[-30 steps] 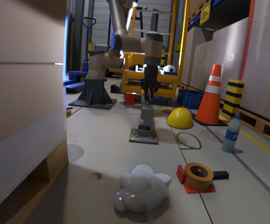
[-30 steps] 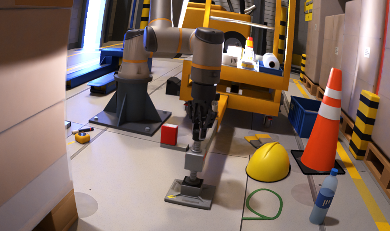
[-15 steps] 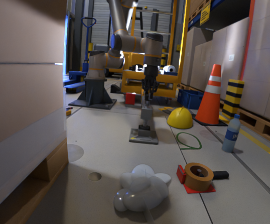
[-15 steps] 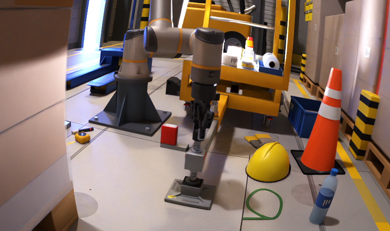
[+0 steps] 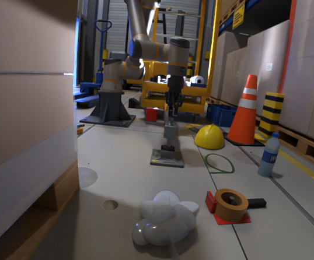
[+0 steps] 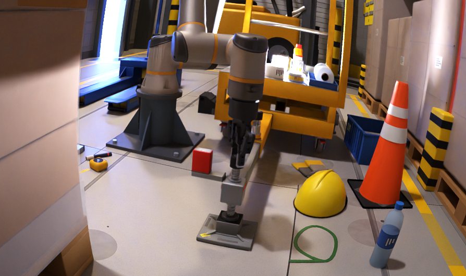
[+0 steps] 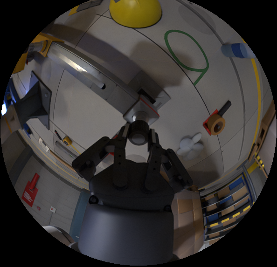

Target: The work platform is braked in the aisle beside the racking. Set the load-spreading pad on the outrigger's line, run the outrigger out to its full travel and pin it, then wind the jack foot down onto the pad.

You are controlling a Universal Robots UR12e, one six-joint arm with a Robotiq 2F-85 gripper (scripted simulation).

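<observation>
The grey load-spreading pad [image 6: 227, 232] lies flat on the floor under the end of the outrigger beam [image 6: 251, 161], which reaches out from the yellow work platform [image 6: 289, 89]. The dark jack foot [image 6: 229, 219] sits on the pad below the grey jack housing [image 6: 232, 193]. The knurled jack knob [image 7: 138, 133] at the top of the screw is held in my gripper [image 7: 139, 133], which points straight down over the housing [image 5: 170, 131]. In the side camera the foot [image 5: 168, 149] rests on the pad [image 5: 167, 159].
Behind stand the platform, my arm's pedestal [image 6: 157, 127] and a blue pallet truck. A red box [image 6: 202, 160], yellow hard hat [image 6: 320, 194], orange cone [image 6: 387, 151], blue crate [image 6: 361, 137], water bottle [image 6: 385, 237] and green cord loop [image 6: 313, 244] surround the jack. Stacked cartons fill the left.
</observation>
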